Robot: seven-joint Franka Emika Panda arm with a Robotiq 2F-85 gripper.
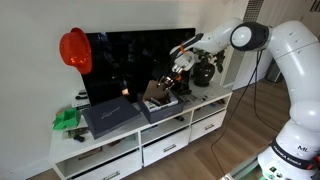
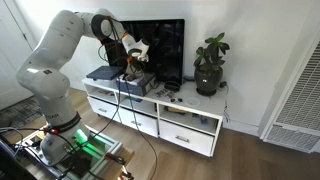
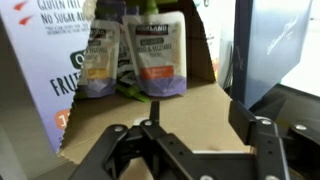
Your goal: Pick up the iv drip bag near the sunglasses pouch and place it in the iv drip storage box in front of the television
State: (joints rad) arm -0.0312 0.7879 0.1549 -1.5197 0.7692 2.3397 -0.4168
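In the wrist view my gripper is open and empty, hanging over the brownish inside of the iv drip storage box. Two pale pouches with purple bottoms lie at the box's far end against its printed flap: one iv drip bag and another like it. In both exterior views the gripper is just above the squarish dark grey box, which stands in front of the black television.
The wider flat dark grey case lies beside the box on the white drawer cabinet. A red hat and a green item are at one end, a potted plant at the other.
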